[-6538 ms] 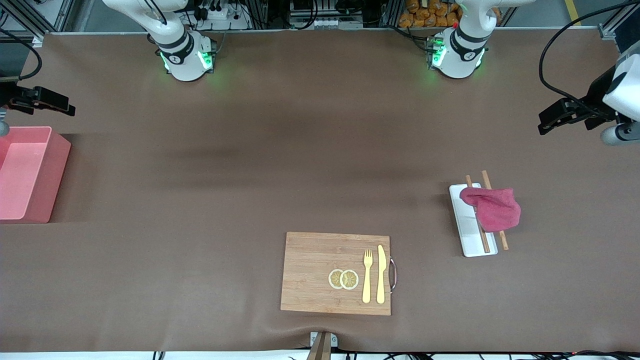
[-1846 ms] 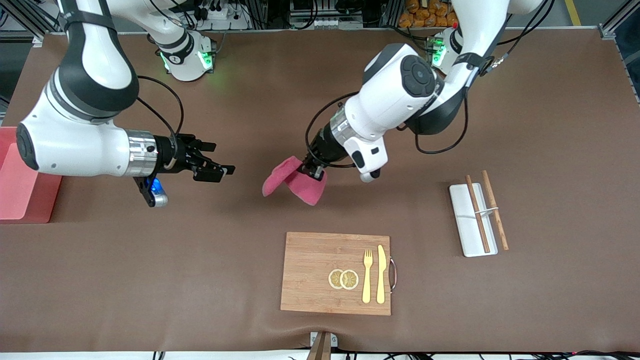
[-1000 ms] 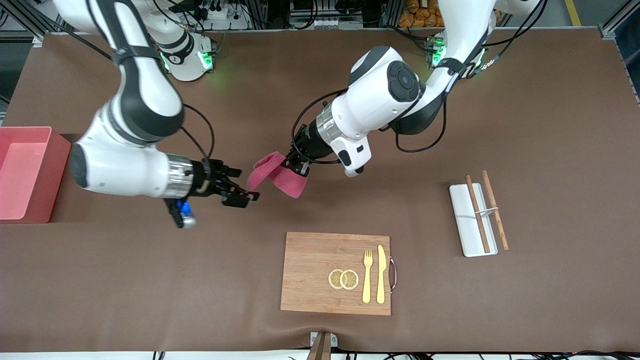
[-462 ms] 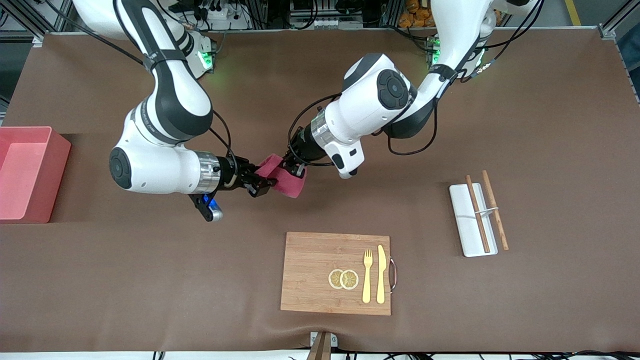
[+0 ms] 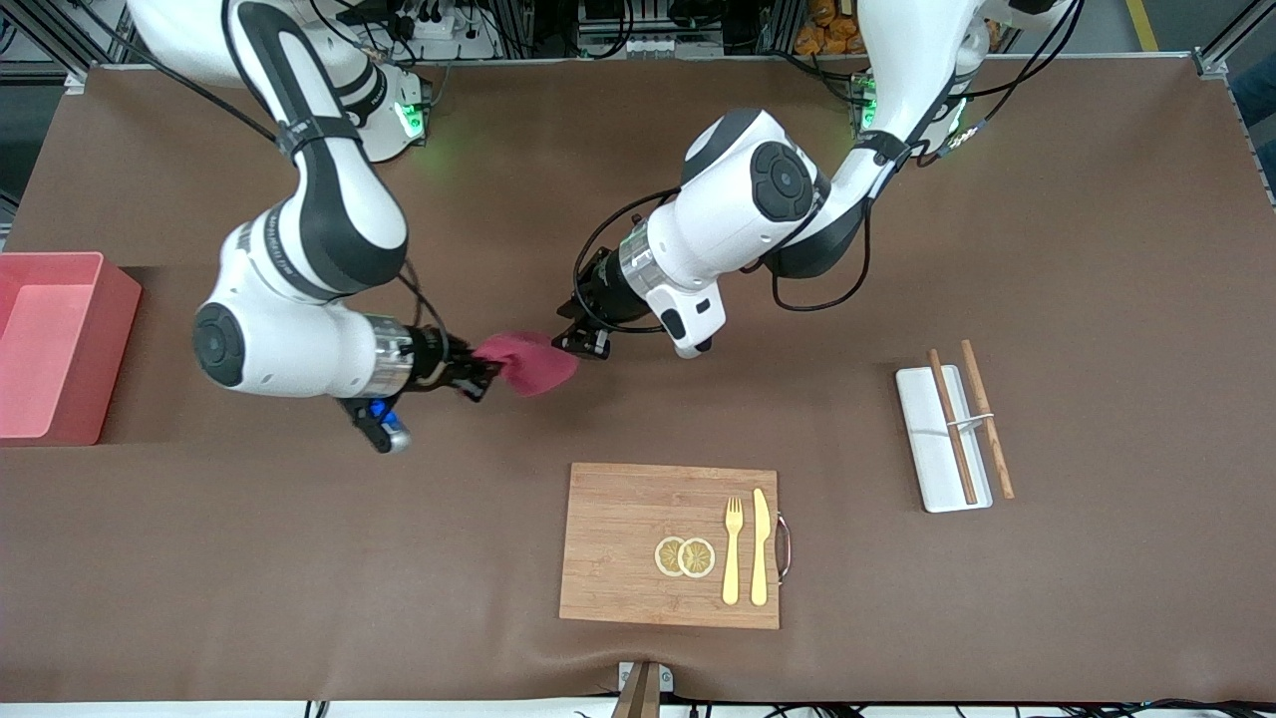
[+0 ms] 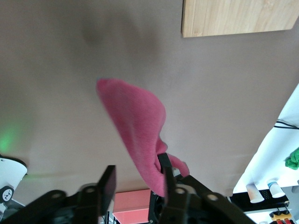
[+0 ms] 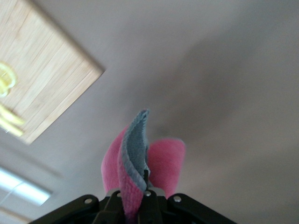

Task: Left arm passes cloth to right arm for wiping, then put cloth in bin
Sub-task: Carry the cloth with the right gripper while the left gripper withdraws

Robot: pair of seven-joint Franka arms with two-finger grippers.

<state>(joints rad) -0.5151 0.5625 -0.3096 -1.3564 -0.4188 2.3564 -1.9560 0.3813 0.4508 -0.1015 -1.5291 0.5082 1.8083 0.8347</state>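
The magenta-pink cloth (image 5: 526,360) hangs in the air over the bare table, between the two grippers. My right gripper (image 5: 478,375) is shut on one end of it; in the right wrist view the cloth (image 7: 163,158) sticks out from the closed right gripper (image 7: 140,198). My left gripper (image 5: 585,339) is open and holds nothing, just off the cloth's free end. In the left wrist view the cloth (image 6: 135,123) hangs before the open left gripper (image 6: 137,175). The pink bin (image 5: 60,344) stands at the right arm's end of the table.
A wooden board (image 5: 670,545) with lemon slices, a fork and a knife lies near the front camera, below the cloth. A small white tray (image 5: 937,444) with chopsticks lies toward the left arm's end. The board's corner shows in the right wrist view (image 7: 42,84).
The left arm carried the cloth from the tray to mid-table. The right gripper closed on it, the left gripper opened, and the cloth moved toward the right arm's end.
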